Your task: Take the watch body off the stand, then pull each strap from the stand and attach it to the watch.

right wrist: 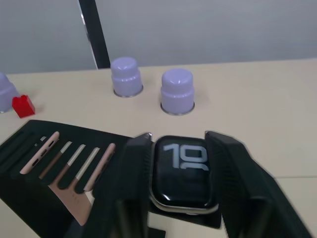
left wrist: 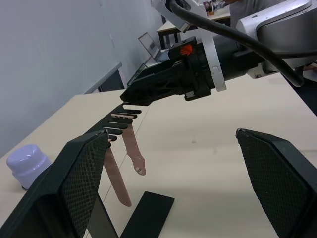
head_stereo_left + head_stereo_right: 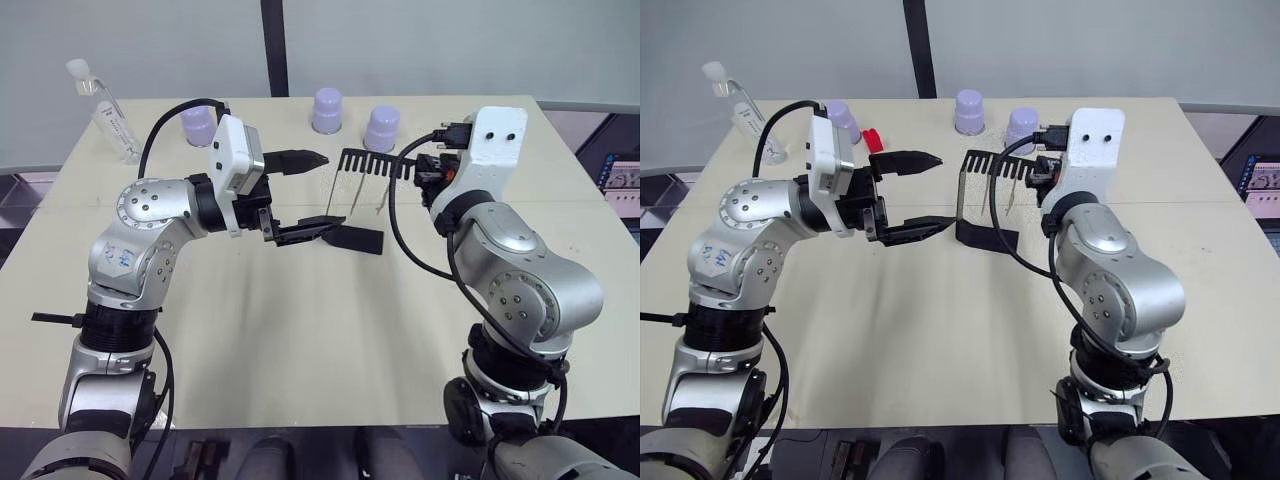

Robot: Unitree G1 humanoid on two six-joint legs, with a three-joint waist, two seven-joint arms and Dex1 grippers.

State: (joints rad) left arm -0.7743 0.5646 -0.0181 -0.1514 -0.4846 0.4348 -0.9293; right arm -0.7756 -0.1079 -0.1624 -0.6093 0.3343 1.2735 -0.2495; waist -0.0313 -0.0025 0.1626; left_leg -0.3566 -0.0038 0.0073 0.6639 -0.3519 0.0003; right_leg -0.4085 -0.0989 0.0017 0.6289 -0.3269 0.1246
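Currently step one: right end effector (image 1: 181,171) has its fingers either side of the watch body (image 1: 182,171), which sits at the ring end of the stand (image 3: 352,200); looks clamped on it, though contact is hard to confirm. Left end effector (image 3: 300,195) is released, jaws wide, just beside the stand's upright. Both straps (image 2: 126,163) hang from the comb slots. Next move, I'd judge: lift the watch body clear, left end effector steadying the stand on the surface (image 3: 300,340).
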